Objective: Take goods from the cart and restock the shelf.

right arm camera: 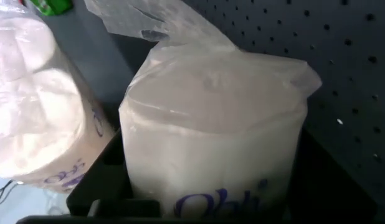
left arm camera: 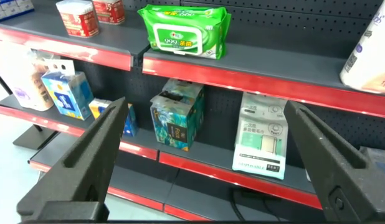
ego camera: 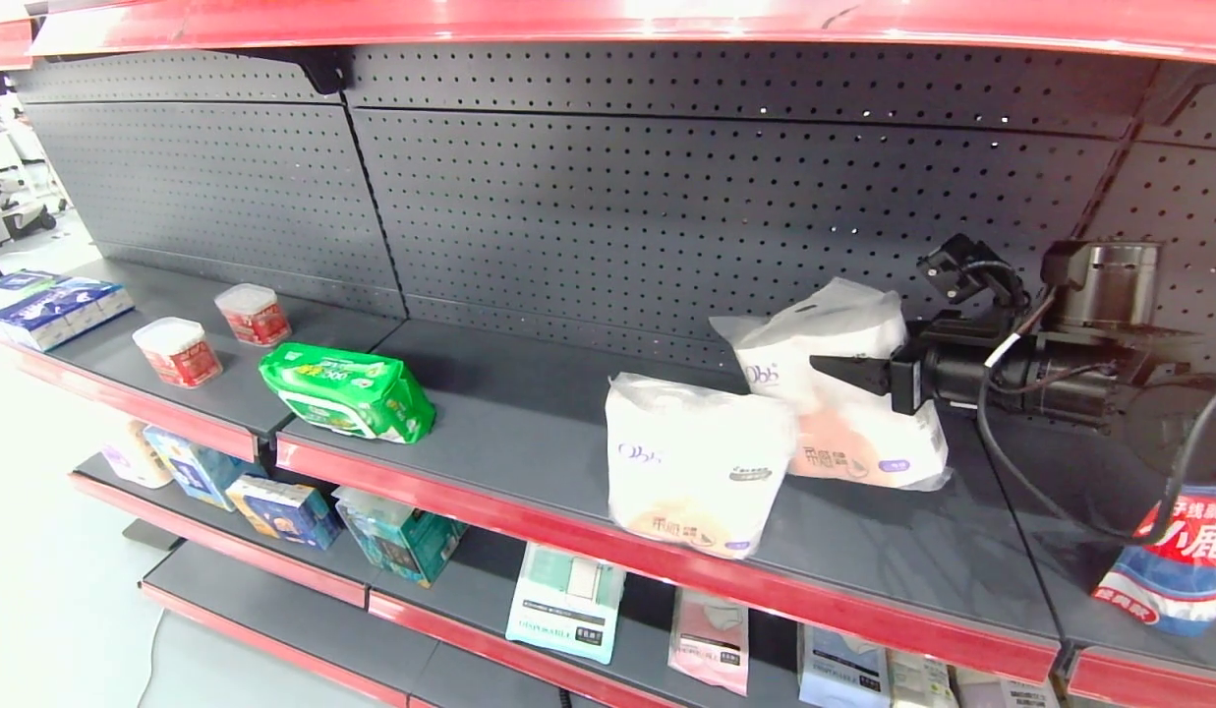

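Note:
A white soft pack of tissues (ego camera: 829, 329) is held tilted over the dark shelf board (ego camera: 529, 423), towards the back right near the pegboard. My right gripper (ego camera: 836, 372) comes at it from the right and is shut on it; one black finger (ego camera: 848, 373) shows across its front. The right wrist view has this pack (right arm camera: 211, 143) pressed between the dark fingers. A second, like pack (ego camera: 696, 462) stands in front of it at the shelf's red edge, also seen as the pack (right arm camera: 30, 106). My left gripper (left arm camera: 205, 162) hangs open below shelf level with nothing between its fingers.
A green wipes pack (ego camera: 347, 390), two red-and-white tubs (ego camera: 178, 351) and blue packs (ego camera: 52, 310) sit further left on the same shelf. A blue-and-red bag (ego camera: 1183, 560) lies at the right. Lower shelves (left arm camera: 199, 168) hold boxes and hanging packs.

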### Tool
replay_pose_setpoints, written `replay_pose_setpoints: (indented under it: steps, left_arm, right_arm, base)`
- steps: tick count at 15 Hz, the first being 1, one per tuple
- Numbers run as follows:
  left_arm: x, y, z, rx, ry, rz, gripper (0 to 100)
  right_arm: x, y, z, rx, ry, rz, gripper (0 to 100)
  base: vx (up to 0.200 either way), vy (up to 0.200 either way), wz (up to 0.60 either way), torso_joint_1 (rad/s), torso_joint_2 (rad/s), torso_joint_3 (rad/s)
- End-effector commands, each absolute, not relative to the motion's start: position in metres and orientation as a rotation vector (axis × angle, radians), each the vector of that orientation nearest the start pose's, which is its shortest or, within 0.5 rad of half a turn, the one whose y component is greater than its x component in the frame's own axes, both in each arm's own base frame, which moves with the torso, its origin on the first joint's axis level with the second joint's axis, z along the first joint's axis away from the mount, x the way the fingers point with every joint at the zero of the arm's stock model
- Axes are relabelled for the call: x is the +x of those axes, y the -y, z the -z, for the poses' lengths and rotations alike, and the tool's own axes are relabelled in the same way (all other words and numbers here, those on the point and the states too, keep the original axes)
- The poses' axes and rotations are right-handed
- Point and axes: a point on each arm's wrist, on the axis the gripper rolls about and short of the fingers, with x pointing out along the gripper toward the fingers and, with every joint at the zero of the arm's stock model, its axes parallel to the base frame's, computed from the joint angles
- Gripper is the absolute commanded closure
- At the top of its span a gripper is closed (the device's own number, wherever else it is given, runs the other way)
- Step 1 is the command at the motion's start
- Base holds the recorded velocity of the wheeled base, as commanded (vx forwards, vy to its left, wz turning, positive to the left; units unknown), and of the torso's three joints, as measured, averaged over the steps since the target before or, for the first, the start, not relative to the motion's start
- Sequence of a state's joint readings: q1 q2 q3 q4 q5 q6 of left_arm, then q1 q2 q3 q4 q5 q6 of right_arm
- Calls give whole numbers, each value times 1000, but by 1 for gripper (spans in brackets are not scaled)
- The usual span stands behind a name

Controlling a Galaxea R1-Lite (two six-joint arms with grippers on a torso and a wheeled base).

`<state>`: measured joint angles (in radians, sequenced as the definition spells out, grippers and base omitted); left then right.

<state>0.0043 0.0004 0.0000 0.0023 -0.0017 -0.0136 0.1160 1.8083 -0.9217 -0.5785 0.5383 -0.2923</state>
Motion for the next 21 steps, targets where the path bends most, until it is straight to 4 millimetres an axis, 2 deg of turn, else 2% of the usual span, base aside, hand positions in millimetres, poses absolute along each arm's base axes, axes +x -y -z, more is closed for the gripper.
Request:
replay_pose_setpoints:
  steps: [1,3,5,8,11,13,14,17,21]
  left_arm:
    - [-23,0,-75,-14,-2,-3,0]
    - [-23,0,-75,-14,-3,-3,0]
    - [-23,0,-75,-14,-3,-3,0]
    - [-23,0,-75,-14,-2,-3,0]
    - [-23,0,-75,-14,-2,-3,0]
    - [-23,0,-75,-14,-3,-3,0]
    - [-23,0,-75,-14,-3,-3,0]
    - [-23,0,-75,-14,-5,-3,0]
    - [-23,0,-75,-14,-3,-3,0]
  right_arm:
    - [354,-54,-160,-200,-217,-726,100]
    - [371,-69,-162,-174,-190,-768,100]
    - [385,-78,-155,-176,-174,-792,100]
    - [390,-87,-147,-173,-180,-836,100]
    - [408,-98,-141,-186,-119,-847,100]
    - [408,-100,-136,-183,-132,-852,100]
    - [405,-99,-128,-190,-158,-856,100]
    - [399,-75,-108,-287,-192,-828,100]
    - [398,-55,-105,-336,-190,-792,100]
  base:
    - [0,0,0,0,0,0]
    - [0,0,0,0,0,0]
    - [0,0,0,0,0,0]
    - [0,0,0,0,0,0]
    - [0,0,0,0,0,0]
    - [0,0,0,0,0,0]
    - [0,0,0,0,0,0]
    - [0,0,0,0,0,0]
    - [0,0,0,0,0,0]
